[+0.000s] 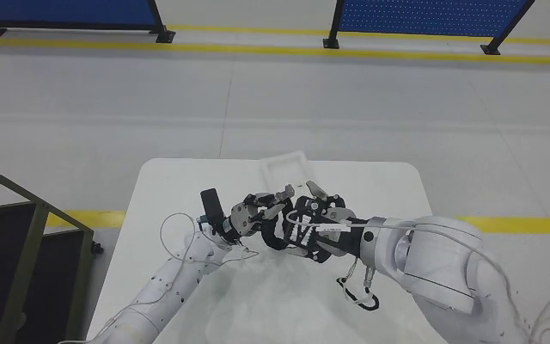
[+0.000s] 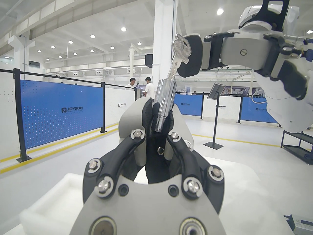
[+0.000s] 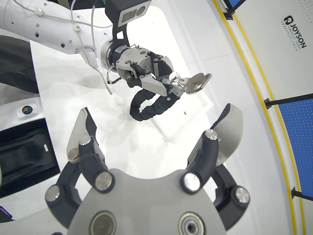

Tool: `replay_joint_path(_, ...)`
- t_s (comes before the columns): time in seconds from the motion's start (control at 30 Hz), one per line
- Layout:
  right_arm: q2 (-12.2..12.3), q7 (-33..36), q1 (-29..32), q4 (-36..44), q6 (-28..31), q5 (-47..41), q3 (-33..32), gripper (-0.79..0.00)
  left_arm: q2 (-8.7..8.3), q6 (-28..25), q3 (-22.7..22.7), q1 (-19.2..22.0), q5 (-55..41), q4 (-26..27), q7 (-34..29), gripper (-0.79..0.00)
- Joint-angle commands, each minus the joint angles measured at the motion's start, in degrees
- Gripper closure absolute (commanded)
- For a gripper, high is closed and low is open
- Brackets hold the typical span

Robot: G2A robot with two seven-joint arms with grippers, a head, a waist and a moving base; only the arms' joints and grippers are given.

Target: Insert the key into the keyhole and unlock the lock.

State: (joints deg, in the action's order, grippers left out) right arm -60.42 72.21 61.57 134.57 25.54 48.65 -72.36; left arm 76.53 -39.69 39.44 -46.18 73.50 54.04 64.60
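Two grippers meet above the middle of the table (image 1: 172, 185), my left gripper (image 2: 161, 110) on the left and my right gripper (image 3: 156, 111) on the right. My left is clamped on the lock (image 2: 163, 103), with its chrome cylinder gripped between the pads. From the left wrist view I see the key (image 2: 180, 51) standing in the keyhole (image 2: 172, 80) at the cylinder's end, blade in and head out. One black pad (image 2: 193, 57) of my right gripper sits just behind the head; I cannot tell whether they touch. The right wrist view adds the lock's black cable (image 3: 146, 110), hanging in a loop under my left gripper. It also shows my right fingers spread wide apart, holding nothing. The top view adds a shallow white tray (image 1: 288, 163) lying on the far side of the table.
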Motion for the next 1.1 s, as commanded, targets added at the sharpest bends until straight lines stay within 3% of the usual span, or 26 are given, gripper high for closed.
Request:
replay_joint_path(0.0,0.0,0.0,0.0,0.0,-0.1,0.0,0.0,-0.785,-0.13,-0.6,0.3,-0.2,-0.1,0.2,-0.6,0.000)
replay_joint_path(0.23,0.0,-0.9,0.4,-0.2,-0.1,0.9,-0.2,-0.785,-0.42,-2.2,1.1,-0.5,0.9,0.5,-2.2,0.000)
replay_joint_path(0.5,0.8,-3.2,-1.0,-1.6,9.8,4.6,3.1,-0.785,-0.51,-3.6,1.7,-0.8,2.8,1.1,-3.6,0.000)
replay_joint_path(1.07,1.1,-2.9,-3.8,-0.8,9.4,12.1,11.3,-0.785,0.55,-4.5,1.9,-1.2,3.8,1.1,-5.7,0.000)
